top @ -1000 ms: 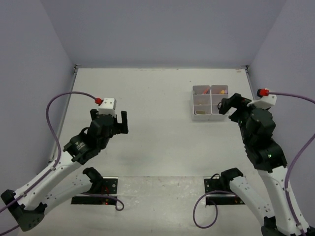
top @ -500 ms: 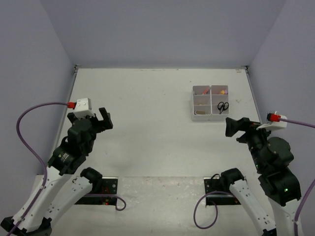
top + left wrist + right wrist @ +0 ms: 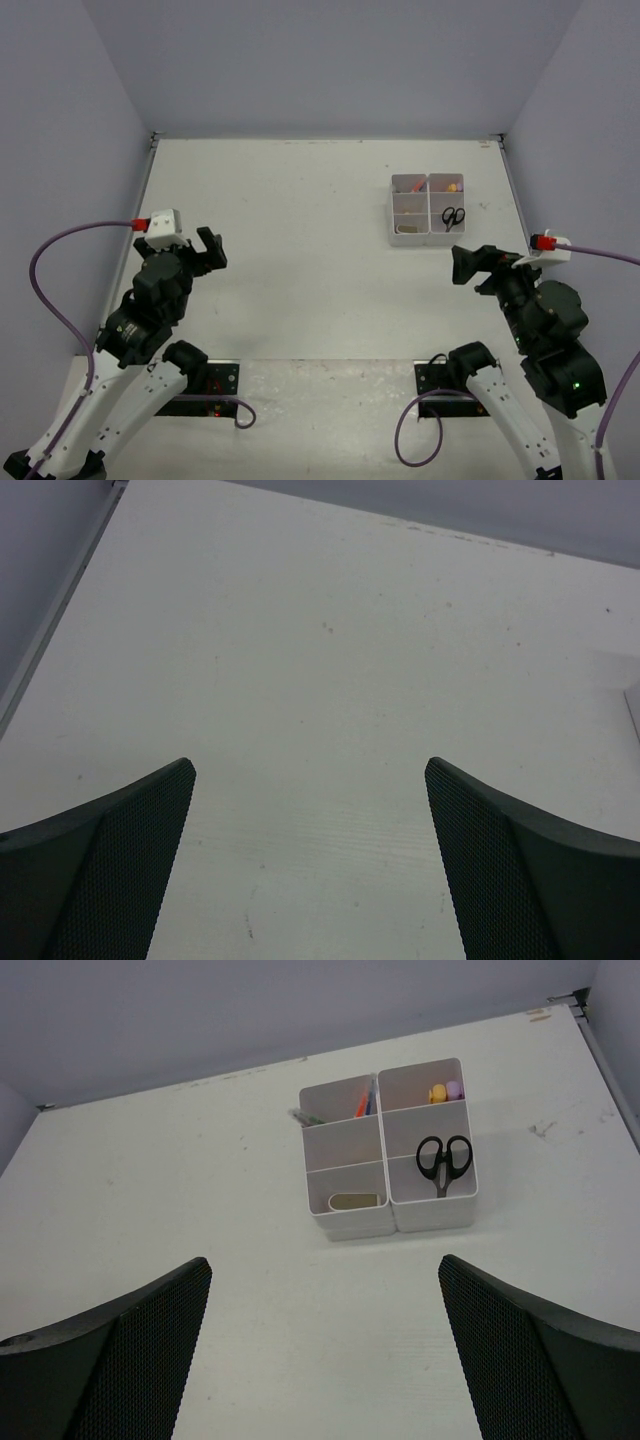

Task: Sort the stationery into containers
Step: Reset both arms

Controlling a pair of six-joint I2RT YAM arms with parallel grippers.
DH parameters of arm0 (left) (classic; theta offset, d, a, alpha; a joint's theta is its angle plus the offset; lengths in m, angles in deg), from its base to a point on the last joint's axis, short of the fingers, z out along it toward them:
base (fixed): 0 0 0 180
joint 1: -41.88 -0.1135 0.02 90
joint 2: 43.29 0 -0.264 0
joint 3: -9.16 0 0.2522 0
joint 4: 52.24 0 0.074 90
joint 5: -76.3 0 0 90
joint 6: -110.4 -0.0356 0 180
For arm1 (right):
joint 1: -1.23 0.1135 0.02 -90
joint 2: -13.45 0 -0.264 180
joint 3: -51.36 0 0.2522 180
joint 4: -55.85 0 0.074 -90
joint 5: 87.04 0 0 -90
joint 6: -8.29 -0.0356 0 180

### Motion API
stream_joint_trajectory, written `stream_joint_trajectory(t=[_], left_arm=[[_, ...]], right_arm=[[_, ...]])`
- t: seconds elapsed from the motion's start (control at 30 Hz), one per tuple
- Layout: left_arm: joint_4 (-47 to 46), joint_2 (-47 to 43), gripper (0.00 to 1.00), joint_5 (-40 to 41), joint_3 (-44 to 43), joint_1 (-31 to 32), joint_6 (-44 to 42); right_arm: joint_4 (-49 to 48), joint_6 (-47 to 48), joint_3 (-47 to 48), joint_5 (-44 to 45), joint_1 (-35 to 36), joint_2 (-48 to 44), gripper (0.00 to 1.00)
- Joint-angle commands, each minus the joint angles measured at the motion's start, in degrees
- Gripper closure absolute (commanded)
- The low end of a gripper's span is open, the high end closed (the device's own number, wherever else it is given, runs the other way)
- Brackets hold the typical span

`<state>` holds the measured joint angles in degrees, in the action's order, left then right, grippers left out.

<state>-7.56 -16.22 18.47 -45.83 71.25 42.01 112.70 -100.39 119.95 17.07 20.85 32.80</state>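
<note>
Both the left gripper and the right gripper hang by the left and right edges, fingers wide apart, holding nothing. That is likely because the scissors, pens and highlighters already lie in the white box near the far right corner.
</note>
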Motion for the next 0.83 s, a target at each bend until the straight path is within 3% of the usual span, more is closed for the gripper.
stream_joint_trajectory(t=[0.0, 0.8], left_arm=[[-2.4, -0.3, 0.00, 0.2, 0.8, -0.4, -0.6], [-2.4, -0.2, 0.00, -0.1, 1.2, -0.4, -0.1]], right_arm=[[-0.6, 1.4, -0.4, 0.5, 0.3, -0.7, 0.01], [-1.1, 1.8, -1.3, 1.6, 0.9, -0.5, 0.01]])
